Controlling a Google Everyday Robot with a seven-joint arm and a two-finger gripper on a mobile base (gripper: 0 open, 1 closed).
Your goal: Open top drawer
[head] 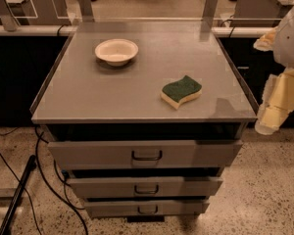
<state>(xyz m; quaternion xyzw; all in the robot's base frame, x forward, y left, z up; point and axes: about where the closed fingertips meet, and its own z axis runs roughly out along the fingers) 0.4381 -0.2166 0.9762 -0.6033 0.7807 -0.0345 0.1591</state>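
Note:
The top drawer is the widest grey front of three under the cabinet's grey top, with a small dark loop handle at its centre. It stands out from the cabinet body, with a dark gap above it. My gripper, pale and yellowish, hangs at the right edge of the view beside the cabinet's front right corner. It is off to the right of the drawer, slightly above it, and apart from the handle.
A white bowl and a green-and-yellow sponge lie on the cabinet top. Two narrower drawers sit below, also standing out. Black cables and a dark pole lie on the floor at left. A glass partition stands behind.

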